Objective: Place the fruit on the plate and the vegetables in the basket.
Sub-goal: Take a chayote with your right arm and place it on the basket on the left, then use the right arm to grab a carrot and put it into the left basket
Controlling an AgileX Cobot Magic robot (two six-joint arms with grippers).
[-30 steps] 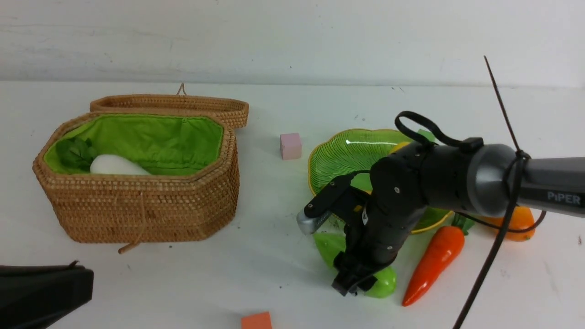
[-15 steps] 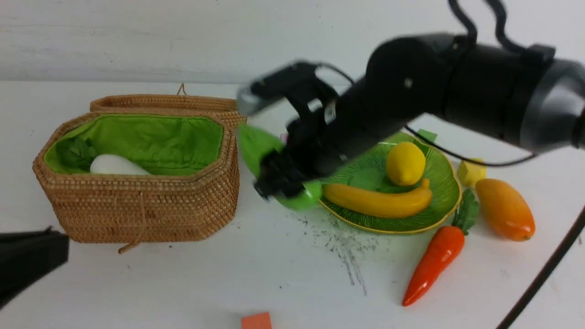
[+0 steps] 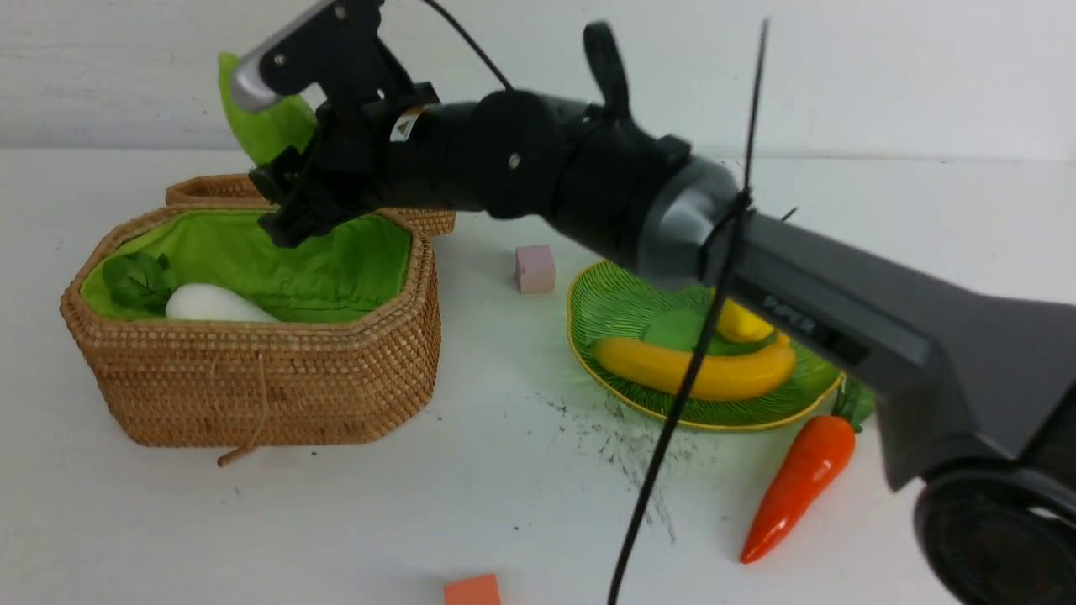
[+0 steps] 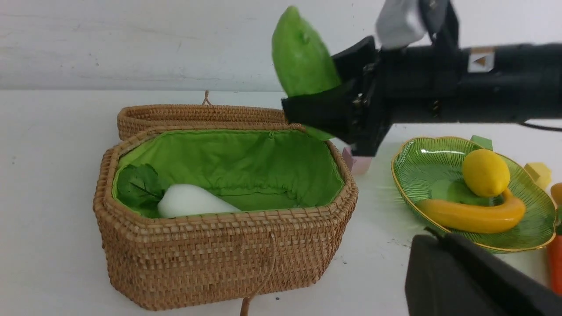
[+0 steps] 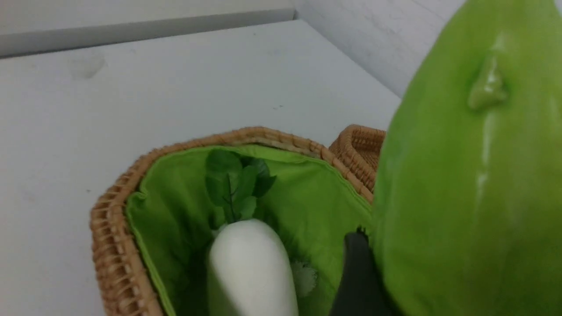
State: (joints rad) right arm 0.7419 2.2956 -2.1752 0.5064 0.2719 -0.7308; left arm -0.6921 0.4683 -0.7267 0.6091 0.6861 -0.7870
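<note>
Right gripper [image 3: 282, 202], clamped on the light-green gourd [image 3: 262, 126]: lifted within the last second off the table [image 3: 504, 504] beside the plate [image 3: 605, 307], now held above the open basket [image 3: 252, 378], radish [image 3: 214, 304] already inside; release judged next, carrot [image 3: 799, 483] outstanding.

Right arm reaches high leftward — right end effector [image 3: 282, 172] grips the gourd [image 3: 256, 126]; left end effector [image 4: 441, 252] closed.

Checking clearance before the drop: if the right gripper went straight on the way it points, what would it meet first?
Likely nothing in the basket: the right gripper, holding the gourd, points nearly level, leftward above it. Depth unclear.
</note>
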